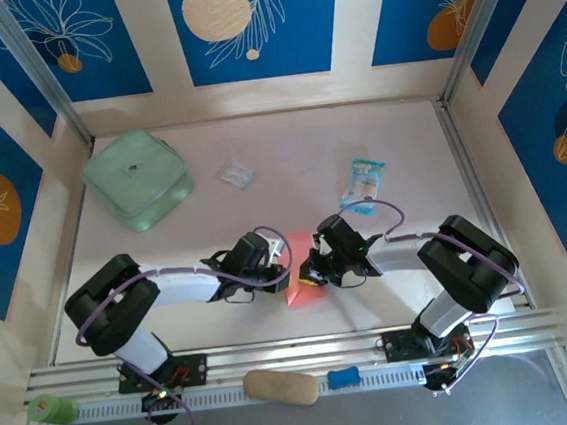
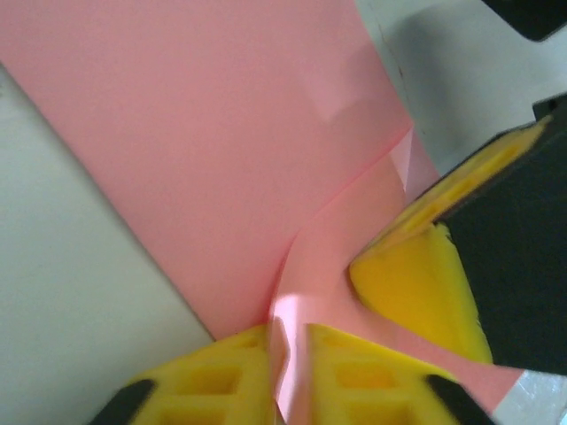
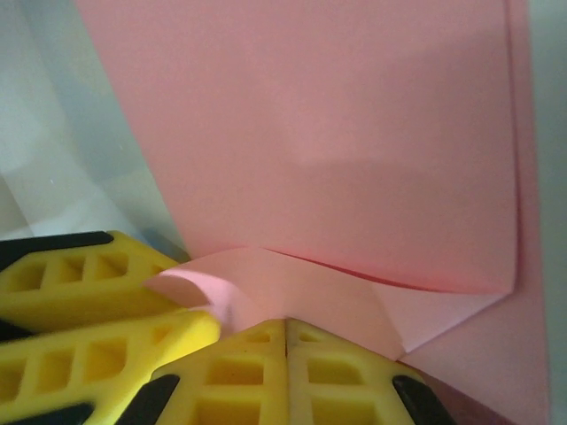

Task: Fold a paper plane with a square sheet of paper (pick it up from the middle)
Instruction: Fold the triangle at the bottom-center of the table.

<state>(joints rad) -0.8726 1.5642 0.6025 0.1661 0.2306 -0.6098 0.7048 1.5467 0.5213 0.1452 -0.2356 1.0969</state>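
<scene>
Seen from above, the left arm [image 1: 185, 282] and the right arm [image 1: 398, 252] meet low over the pale bench [image 1: 287, 142], near its front edge. A small wedge of the salmon-pink square sheet of paper [image 1: 304, 291] shows just below their tips. A mint-green soft pouch [image 1: 138, 178], a small clear wrapper [image 1: 237, 174] and a blue-and-white snack packet [image 1: 362, 183] lie well apart from it, towards the back.

From the left wrist, the paper [image 2: 221, 150] spreads away over the bench, and a raised ridge of it runs back into the left jaws. Their yellow fingers [image 2: 354, 381] stand a little apart, wider than so thin a sheet, so I read them as released rather than gripping. A yellow finger of the right jaws [image 2: 416, 283] lies on the paper just beside.

From the right wrist, the right jaws are clenched, their fingers [image 3: 345, 372] meeting along a hairline seam. A small folded flap runs into their tips, so they appear to be nipping the paper. One layer lies folded over another, its edge close to the sheet's right side. The left fingers [image 3: 89, 301] sit beside a curled corner.

The step in hand looks like an early fold being set — the sheet is far from a pointed dart. Next, the right jaws must hold the layers firmly while the left jaws find a fresh hold or press the crease flat. The paper is light and could slip or crumple.
</scene>
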